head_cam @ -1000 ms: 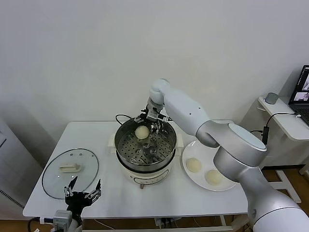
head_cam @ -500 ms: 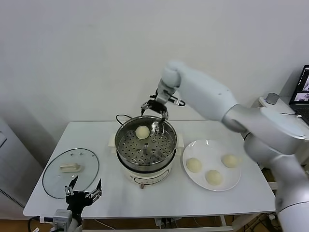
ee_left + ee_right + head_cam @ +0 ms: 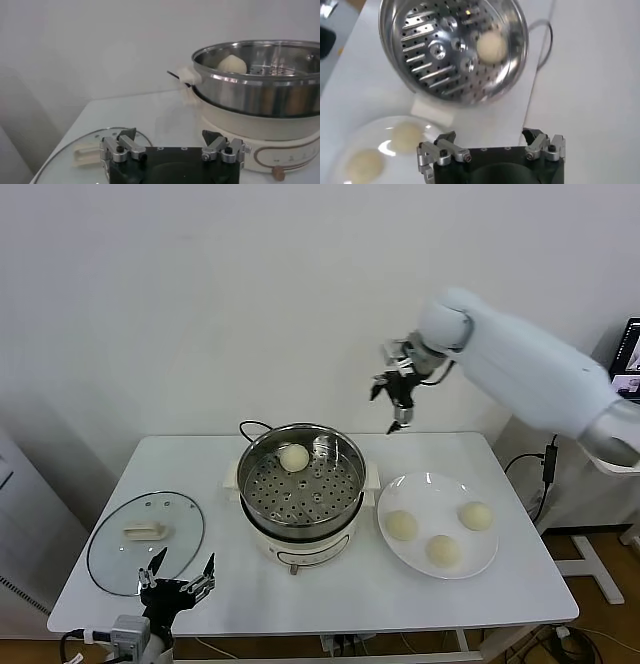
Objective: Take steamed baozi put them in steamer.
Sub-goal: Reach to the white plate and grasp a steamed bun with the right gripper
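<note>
Our right gripper (image 3: 395, 399) hung in the air, fingers spread wide and empty, above and to the right of the shiny round steel steamer (image 3: 303, 486). One pale cream bun (image 3: 294, 457) sat on its perforated tray; three more (image 3: 401, 525) lay on the round white plate (image 3: 437, 484). Our left gripper (image 3: 178, 582) waited wide open at the white tabletop's (image 3: 210, 459) near edge.

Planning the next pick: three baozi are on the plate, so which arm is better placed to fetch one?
Right. The right gripper hangs open and empty above the table, near the plate with baozi; the left gripper sits by the glass lid.
</note>
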Controlling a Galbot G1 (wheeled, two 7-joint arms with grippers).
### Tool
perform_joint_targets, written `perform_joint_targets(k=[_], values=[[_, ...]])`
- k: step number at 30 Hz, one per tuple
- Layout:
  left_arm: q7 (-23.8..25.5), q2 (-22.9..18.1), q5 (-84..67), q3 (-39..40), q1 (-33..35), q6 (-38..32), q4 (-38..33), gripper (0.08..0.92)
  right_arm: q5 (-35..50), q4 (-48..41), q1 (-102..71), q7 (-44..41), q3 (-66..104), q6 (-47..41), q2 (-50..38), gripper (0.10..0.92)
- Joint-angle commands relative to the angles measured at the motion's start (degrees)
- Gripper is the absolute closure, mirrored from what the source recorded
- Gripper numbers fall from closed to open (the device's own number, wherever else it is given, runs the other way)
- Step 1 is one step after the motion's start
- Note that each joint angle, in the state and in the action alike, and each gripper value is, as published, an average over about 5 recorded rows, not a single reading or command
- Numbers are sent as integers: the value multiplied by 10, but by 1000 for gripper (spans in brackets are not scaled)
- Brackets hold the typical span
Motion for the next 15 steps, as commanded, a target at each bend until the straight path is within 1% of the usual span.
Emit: perform_joint_targets(k=[1, 5, 15], values=[[-1, -28, -4, 0, 4, 1, 0, 177, -22, 104, -121, 4, 49, -120, -117, 203], [-1, -28, -3, 0, 8, 1, 1, 177, -53, 104, -191, 9, 89, -114, -104, 203], [-1, -28, -3, -2, 10, 1, 10, 177, -128, 78, -283, 20, 122, -94, -49, 203]])
